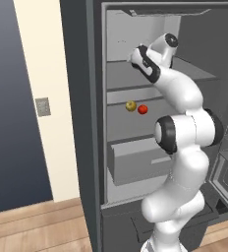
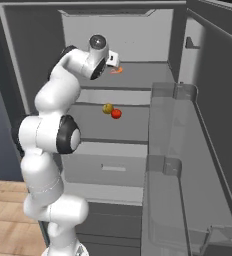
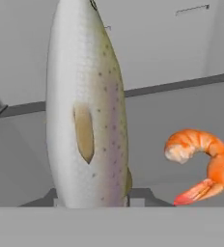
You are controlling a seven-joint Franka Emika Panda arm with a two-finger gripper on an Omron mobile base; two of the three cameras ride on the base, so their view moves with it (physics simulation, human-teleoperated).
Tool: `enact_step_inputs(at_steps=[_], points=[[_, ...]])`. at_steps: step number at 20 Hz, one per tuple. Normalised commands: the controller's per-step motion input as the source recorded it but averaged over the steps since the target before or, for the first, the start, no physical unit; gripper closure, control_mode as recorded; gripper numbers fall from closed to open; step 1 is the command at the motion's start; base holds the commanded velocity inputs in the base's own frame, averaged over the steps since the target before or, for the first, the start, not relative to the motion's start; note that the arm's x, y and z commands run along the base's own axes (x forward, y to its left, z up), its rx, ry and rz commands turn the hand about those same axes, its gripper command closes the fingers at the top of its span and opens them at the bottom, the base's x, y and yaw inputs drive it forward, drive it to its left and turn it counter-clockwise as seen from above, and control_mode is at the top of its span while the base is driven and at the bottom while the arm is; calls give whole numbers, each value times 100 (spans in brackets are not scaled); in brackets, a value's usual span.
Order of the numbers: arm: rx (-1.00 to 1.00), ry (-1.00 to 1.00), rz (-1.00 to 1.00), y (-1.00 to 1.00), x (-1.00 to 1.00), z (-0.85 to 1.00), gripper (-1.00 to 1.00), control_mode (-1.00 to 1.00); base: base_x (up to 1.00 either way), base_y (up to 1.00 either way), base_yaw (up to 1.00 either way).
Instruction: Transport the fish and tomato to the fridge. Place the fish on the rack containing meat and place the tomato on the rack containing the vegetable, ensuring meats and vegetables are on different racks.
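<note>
The fish (image 3: 85, 111), pale silver with dark speckles, stands lengthwise between the dark fingertips of my gripper (image 3: 92, 198), which is shut on it. Just right of it on the same upper shelf lies the meat (image 3: 205, 159), an orange-pink curled lump, also seen beside the hand (image 2: 117, 70). My gripper (image 1: 134, 56) reaches into the fridge (image 1: 81, 98) at that upper shelf. One shelf lower, the red tomato (image 1: 142, 109) sits touching the yellow-green vegetable (image 1: 130, 105). From the right base view, the tomato (image 2: 116, 113) lies right of the vegetable (image 2: 107, 108).
A pull-out drawer (image 1: 135, 162) sits below the lower shelf. The open fridge door with clear bins (image 2: 173, 150) stands at the right. A pale wall with a switch plate (image 1: 42, 106) lies left of the fridge, above a wooden floor.
</note>
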Motion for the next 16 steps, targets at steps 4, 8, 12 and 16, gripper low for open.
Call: enact_step_inputs(at_steps=[4,8,12,16], points=[[0,20,0,11,95,-100,100,-100,0,0,0],[0,2,0,16,13,-39,-100,-100,0,0,0],[4,-6,0,2,-93,3,-100,-100,0,0,0],[1,-11,0,4,-100,-3,-100,-100,0,0,0]])
